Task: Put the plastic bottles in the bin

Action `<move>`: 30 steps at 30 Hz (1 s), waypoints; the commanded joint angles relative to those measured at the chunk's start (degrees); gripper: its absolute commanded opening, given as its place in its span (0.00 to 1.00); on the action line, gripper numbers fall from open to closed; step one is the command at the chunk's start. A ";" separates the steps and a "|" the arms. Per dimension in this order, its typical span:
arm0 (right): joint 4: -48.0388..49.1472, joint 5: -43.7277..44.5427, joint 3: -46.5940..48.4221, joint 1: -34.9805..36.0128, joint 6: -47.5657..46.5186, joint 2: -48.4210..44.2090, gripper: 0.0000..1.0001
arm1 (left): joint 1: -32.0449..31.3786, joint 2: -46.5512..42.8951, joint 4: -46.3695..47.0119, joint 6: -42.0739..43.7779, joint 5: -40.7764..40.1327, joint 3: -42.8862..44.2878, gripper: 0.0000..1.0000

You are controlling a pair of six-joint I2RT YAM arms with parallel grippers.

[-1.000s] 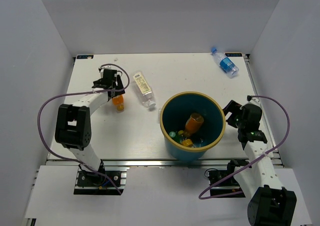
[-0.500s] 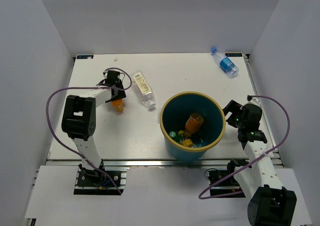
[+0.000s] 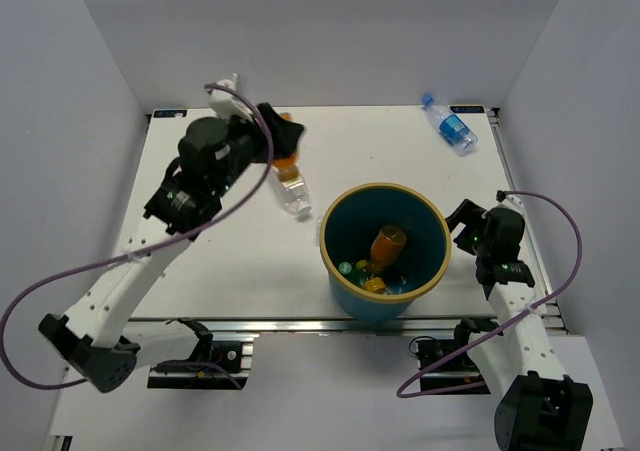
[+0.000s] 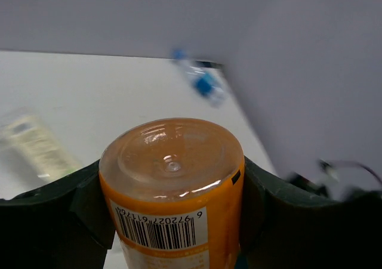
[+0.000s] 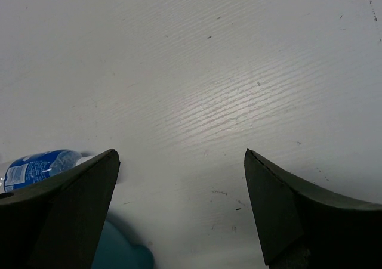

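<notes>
Left gripper (image 3: 283,139) clamps the orange bottle (image 4: 172,185) aloft, up-left of the bin (image 3: 385,186), while right gripper (image 3: 460,226) gapes empty beside it; advice: carry past the near rim, centre over the opening, then release.

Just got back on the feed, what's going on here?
The left tool grips an orange plastic bottle, raised above the white table. The round teal tan-rimmed bin already holds another orange bottle among others. A cream-labelled clear bottle and a blue-labelled clear bottle lie on the table. The right tool sits open and empty beside the bin.
</notes>
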 commanded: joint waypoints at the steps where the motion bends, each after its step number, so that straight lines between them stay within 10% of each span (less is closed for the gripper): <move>1: 0.58 0.89 0.74 -0.27 0.00 -1.35 0.89 | -10.63 -1.35 1.11 -0.54 5.85 0.06 0.44; 8: 1.11 1.33 0.12 -0.27 -0.35 -1.53 0.89 | -31.90 2.76 5.51 2.01 5.15 -1.79 0.48; 12: 1.37 1.24 0.03 -0.27 -0.52 -1.44 0.89 | -37.98 3.65 5.78 4.47 2.09 -2.32 0.91; 26: 2.78 3.10 2.23 -0.54 -1.40 -2.15 0.89 | -38.08 6.81 -9.15 2.28 -25.49 10.51 0.98; 30: 4.80 -1.81 8.09 -0.71 -4.11 4.68 0.89 | -27.93 4.18 -10.30 -0.43 -24.76 8.67 0.98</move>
